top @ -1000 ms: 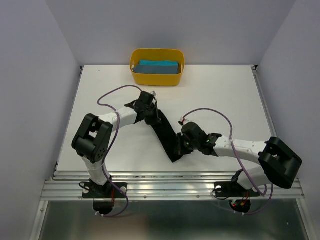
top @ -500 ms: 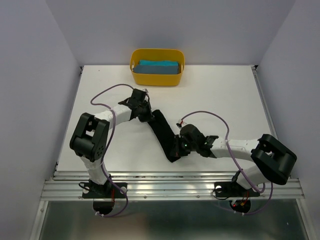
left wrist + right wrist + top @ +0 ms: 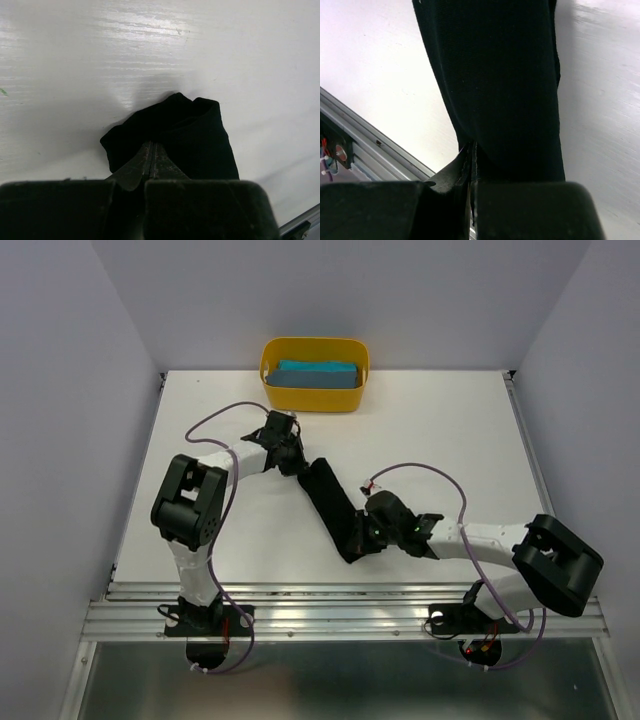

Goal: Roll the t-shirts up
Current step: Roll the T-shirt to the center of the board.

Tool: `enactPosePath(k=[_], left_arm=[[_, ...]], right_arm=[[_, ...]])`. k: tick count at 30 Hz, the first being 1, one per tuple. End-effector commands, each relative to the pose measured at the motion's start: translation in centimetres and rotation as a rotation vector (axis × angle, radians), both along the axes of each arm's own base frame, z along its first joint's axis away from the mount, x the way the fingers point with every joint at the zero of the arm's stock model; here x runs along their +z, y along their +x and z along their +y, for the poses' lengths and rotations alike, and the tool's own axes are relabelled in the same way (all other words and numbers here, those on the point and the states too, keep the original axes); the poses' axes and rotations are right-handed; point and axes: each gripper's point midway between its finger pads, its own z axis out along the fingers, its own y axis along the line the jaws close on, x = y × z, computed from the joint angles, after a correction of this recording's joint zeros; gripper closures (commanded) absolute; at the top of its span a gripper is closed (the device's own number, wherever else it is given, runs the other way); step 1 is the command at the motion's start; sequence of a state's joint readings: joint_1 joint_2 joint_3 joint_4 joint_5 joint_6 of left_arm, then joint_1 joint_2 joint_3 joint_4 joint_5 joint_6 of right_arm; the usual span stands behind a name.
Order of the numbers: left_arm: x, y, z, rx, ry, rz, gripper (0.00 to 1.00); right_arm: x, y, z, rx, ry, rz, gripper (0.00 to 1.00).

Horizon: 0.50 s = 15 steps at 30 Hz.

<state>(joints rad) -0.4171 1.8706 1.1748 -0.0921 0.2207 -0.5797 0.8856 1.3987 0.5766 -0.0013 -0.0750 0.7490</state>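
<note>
The black t-shirt (image 3: 331,502) lies as a long narrow strip, slanting across the white table (image 3: 450,440). My left gripper (image 3: 293,462) is shut on the strip's far end; in the left wrist view the closed left gripper (image 3: 152,146) pinches the bunched black t-shirt (image 3: 200,135). My right gripper (image 3: 362,537) is shut on the near end. In the right wrist view the right gripper (image 3: 471,150) holds the edge of the black t-shirt (image 3: 500,90), which runs away flat. The teal-blue t-shirt (image 3: 317,373) sits folded inside the yellow tub.
The yellow tub (image 3: 268,370) stands at the table's far edge, in the middle. A metal rail (image 3: 340,615) runs along the near edge, close to the right gripper, and shows as a metal rail (image 3: 370,145) in the right wrist view. Grey walls enclose both sides.
My left gripper has shifted a little left and farther away with the strip's far end, and the left arm's elbow has swung. The right gripper has stayed nearly in place.
</note>
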Motion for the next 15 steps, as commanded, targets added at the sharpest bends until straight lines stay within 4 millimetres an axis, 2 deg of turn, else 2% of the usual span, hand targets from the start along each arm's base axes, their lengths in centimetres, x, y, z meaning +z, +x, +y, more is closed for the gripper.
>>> enactPosePath(k=[1, 8, 9, 11, 12, 14, 15], left_arm=[[0.6, 0.0, 1.0, 0.003, 0.028, -0.037, 1.0], [0.9, -3.1, 2.1, 0.012, 0.011, -0.024, 1.0], [1.4, -3.6, 2.2, 0.012, 0.003, -0.034, 1.0], [0.8, -5.2, 2.7, 0.011, 0.007, -0.008, 1.0], [1.5, -5.6, 2.8, 0.012, 0.0, -0.021, 1.0], [0.9, -7.4, 3.5, 0.018, 0.011, 0.01, 1.0], [1.7, -7.8, 3.5, 0.018, 0.002, -0.005, 1.0]], right_arm=[[-4.8, -2.8, -7.3, -0.056, -0.316, 0.098, 0.99], [-3.5, -2.7, -9.1, -0.122, -0.386, 0.091, 0.99], [-2.6, -2.1, -8.9, -0.132, -0.371, 0.066, 0.96], [-1.6, -1.7, -9.8, -0.172, -0.409, 0.048, 0.85], [-0.5, -1.0, -9.3, -0.186, -0.394, 0.027, 0.83], [0.3, -1.0, -9.7, -0.201, -0.415, 0.027, 0.81], [1.1, -0.5, -9.5, -0.212, -0.412, 0.016, 0.81]])
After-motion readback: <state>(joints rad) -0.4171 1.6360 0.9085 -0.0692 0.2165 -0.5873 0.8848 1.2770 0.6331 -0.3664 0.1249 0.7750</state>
